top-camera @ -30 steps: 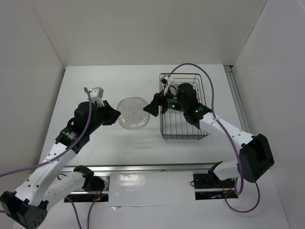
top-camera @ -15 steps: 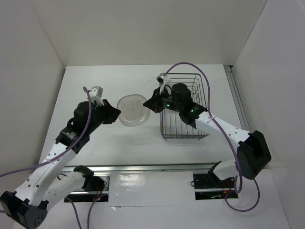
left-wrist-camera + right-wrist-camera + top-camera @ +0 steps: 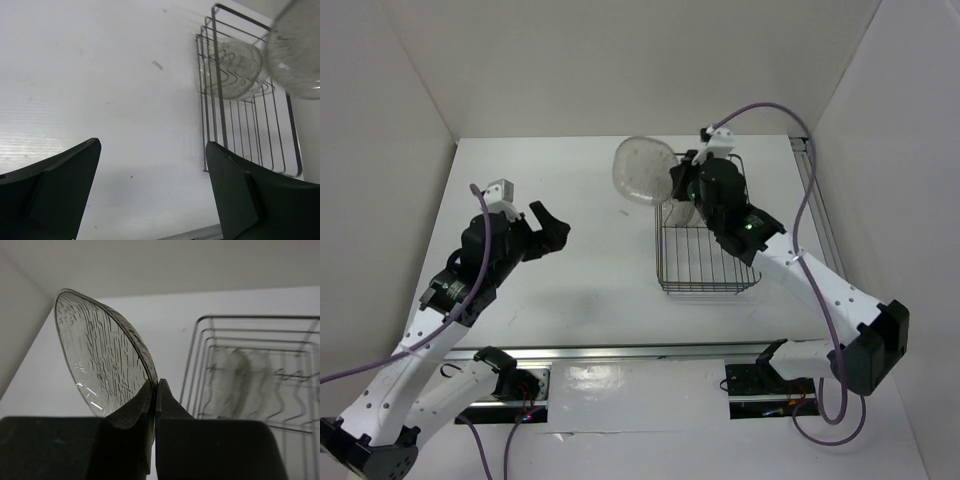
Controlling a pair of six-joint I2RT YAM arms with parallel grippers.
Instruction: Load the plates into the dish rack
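Counter [image 3: 600,300] first: a white surface with both arms reaching out over it. On its right side sits the dish rack [image 3: 710,288], a dark wire basket. At its far end, plates [image 3: 235,380] stand on edge between the prongs (two, as far as we can tell through the wires). Another plate [image 3: 642,170], translucent, hangs in the air just left of the rack's far corner. The right end effector [image 3: 672,180] pinches its rim with jaws closed tight. The left end effector [image 3: 152,145] is spread wide and holds nothing, well apart from the rack. To do this step well, we would hold the plate on edge and line it up with a free slot beside the standing ones. We would then lower it between the prongs and let go only once it rests.
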